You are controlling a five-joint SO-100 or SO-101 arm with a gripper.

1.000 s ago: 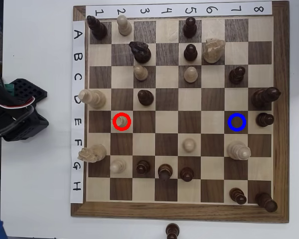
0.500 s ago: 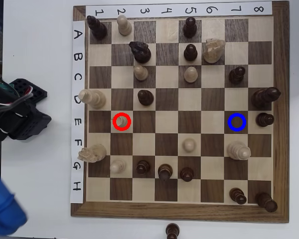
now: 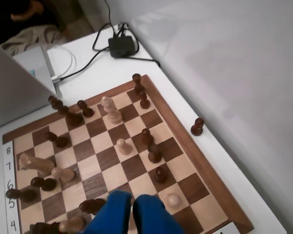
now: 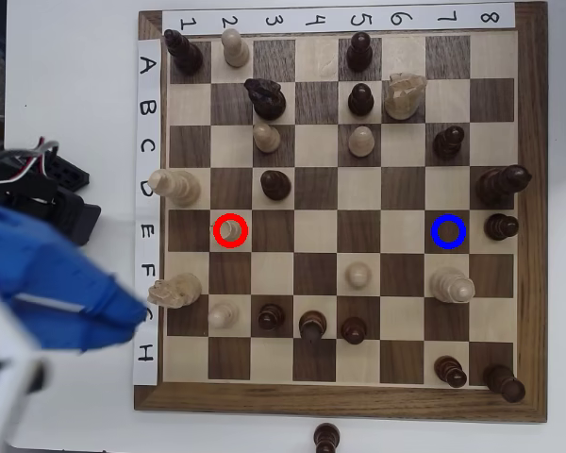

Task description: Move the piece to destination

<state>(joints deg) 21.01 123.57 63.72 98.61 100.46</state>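
Blue gripper (image 4: 137,316) hangs at the board's (image 4: 533,208) left edge by rows F and G, fingers nearly together, holding nothing. I'd spread them, then come down straight over the pawn (image 4: 230,227) in the red ring (image 4: 231,230), clear of the neighbours. Destination (image 4: 448,231) lies far across, near the right edge.

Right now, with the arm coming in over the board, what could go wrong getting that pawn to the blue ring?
The piece stands amid close neighbours: a dark pawn and a cream piece could be knocked during the grasp. The gripper nears from the board's left edge by a cream knight. The destination sits beside a dark pawn, so placement could bump it.
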